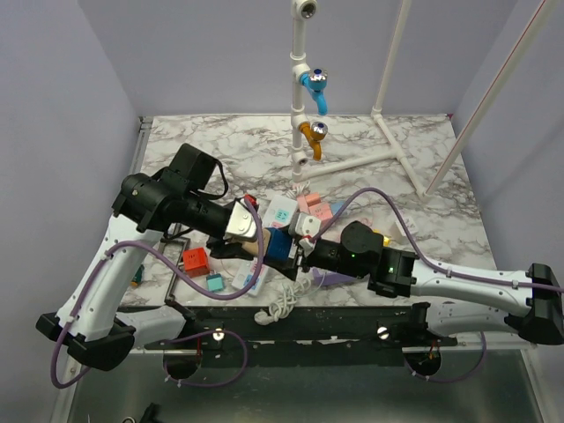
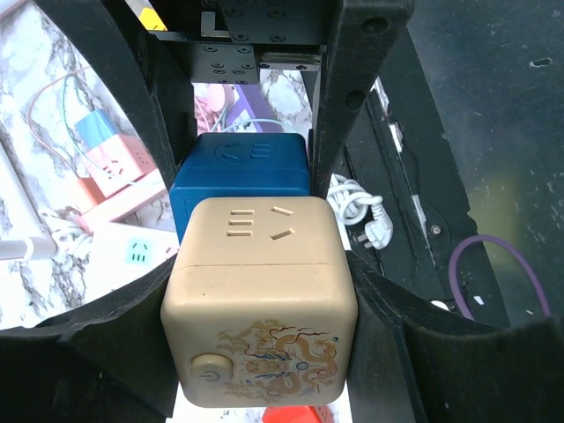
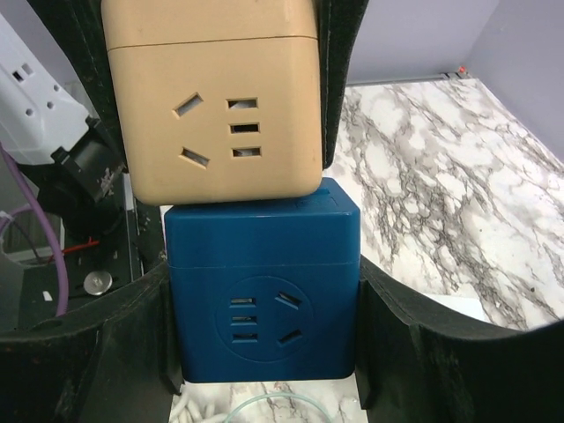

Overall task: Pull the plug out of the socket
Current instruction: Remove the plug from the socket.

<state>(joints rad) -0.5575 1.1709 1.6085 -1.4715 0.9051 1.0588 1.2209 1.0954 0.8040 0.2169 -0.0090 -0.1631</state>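
Above the front middle of the tabletop (image 1: 414, 167), the beige cube (image 2: 260, 308) and the blue cube (image 3: 264, 291) sit mated face to face. Their shared long axis runs straight from one arm to the other. The left jaws, partly spread, pinch the beige cube by its sides, and the right jaws, partly spread too, pinch the blue cube. Which cube carries the plug is hidden at the joint. Separation likely calls for a straight pull apart along that axis, without twisting.
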